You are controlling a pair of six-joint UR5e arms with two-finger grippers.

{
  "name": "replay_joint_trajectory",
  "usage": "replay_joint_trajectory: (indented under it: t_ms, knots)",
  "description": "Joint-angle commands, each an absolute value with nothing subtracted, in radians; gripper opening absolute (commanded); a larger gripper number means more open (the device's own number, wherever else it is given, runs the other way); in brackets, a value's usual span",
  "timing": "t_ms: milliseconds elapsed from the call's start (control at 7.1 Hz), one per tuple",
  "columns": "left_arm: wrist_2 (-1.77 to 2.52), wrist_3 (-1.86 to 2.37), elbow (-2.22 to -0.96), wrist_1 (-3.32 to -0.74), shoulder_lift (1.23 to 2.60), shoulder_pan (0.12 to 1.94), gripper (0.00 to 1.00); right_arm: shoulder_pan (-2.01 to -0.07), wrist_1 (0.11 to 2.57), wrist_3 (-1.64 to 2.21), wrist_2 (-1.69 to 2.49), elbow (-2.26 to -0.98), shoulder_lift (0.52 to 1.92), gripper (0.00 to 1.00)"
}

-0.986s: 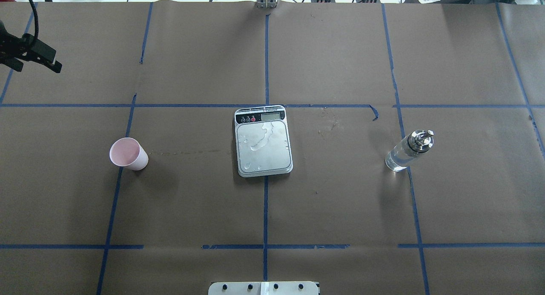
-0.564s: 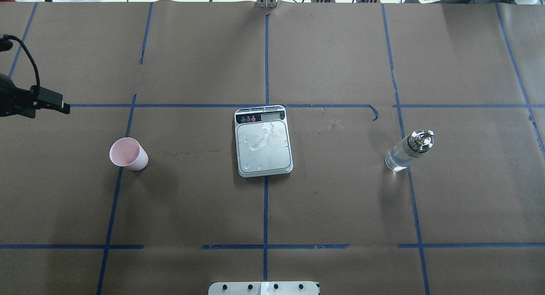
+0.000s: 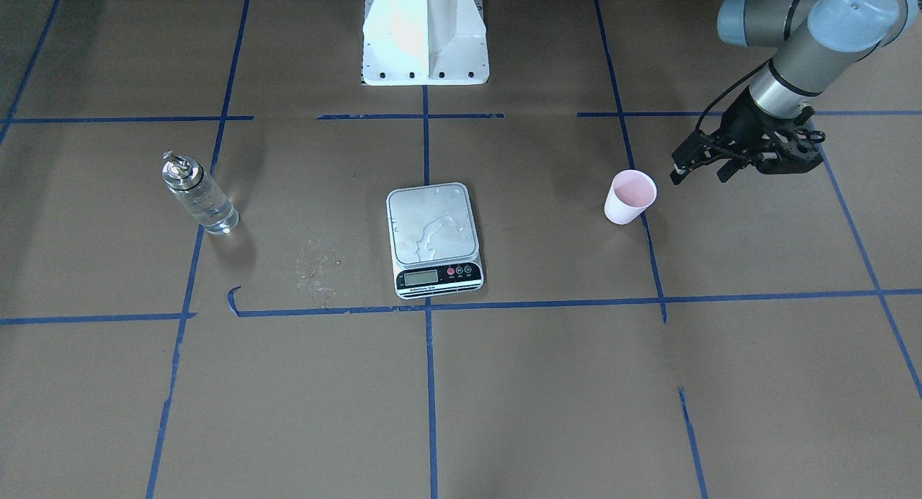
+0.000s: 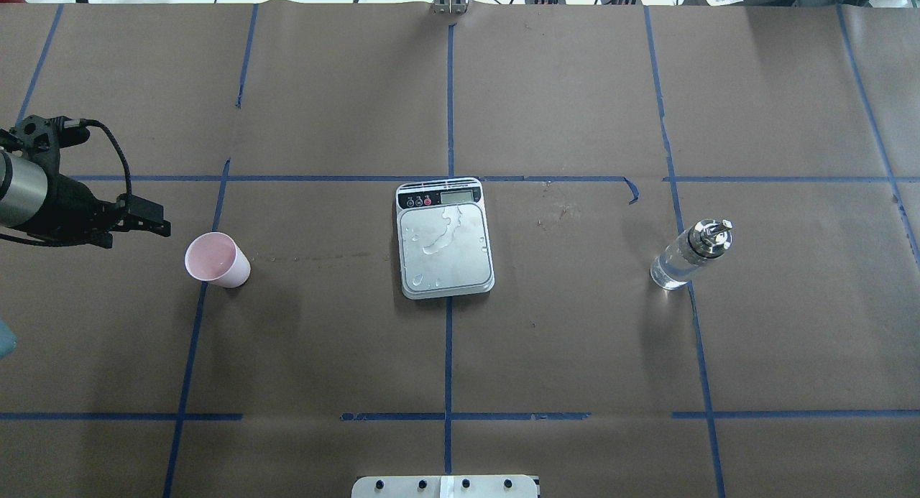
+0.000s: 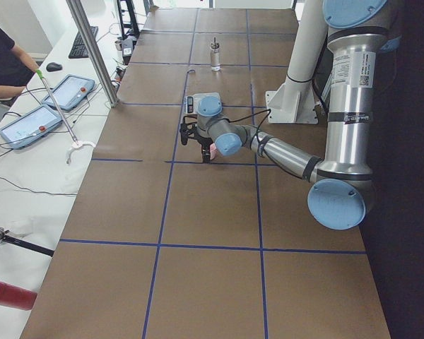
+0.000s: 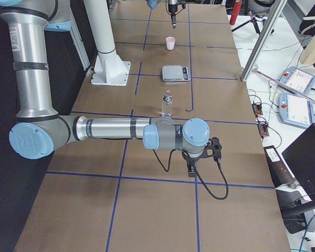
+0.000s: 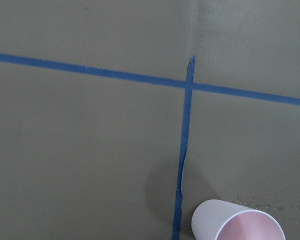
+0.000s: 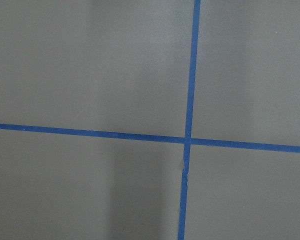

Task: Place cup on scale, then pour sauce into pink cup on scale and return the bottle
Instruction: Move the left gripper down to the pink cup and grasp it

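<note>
Now the left claw (image 3: 700,171), open and empty, hovers near the cup (image 3: 629,196), toward the left edge of the desk (image 3: 547,384).

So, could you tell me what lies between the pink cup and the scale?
Nothing stands there: the overhead view shows only bare brown paper with a faint pale streak between the cup and the scale.

We see a shiny silver metal scale (image 4: 445,250), a clear smooth bottle (image 4: 674,266) with a shiny metal cap, a dull pink paper cup (image 4: 236,272), and a dull brown paper surface (image 4: 575,340).
</note>
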State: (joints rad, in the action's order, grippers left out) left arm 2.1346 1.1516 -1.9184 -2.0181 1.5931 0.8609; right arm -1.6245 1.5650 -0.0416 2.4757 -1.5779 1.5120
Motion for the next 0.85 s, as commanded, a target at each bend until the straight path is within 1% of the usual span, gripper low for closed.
replay_joint_trajectory:
  t_ms: [0,282,564,705]
  knots:
    - [2.096,1.175,-1.905,-1.991,1.624,0.816,1.00,-1.624,1.566,-0.040,2.477,-1.575,1.513,1.00]
    - [2.085,1.178,-1.885,-1.968,1.661,0.782,1.00,-1.624,1.566,-0.040,2.476,-1.571,1.511,1.00]
    - [2.083,1.178,-1.864,-1.965,1.669,0.758,0.99,-1.624,1.566,-0.038,2.476,-1.571,1.509,1.00]
    - [2.083,1.178,-1.858,-1.965,1.669,0.758,0.97,-1.624,1.566,-0.038,2.476,-1.571,1.509,1.00]
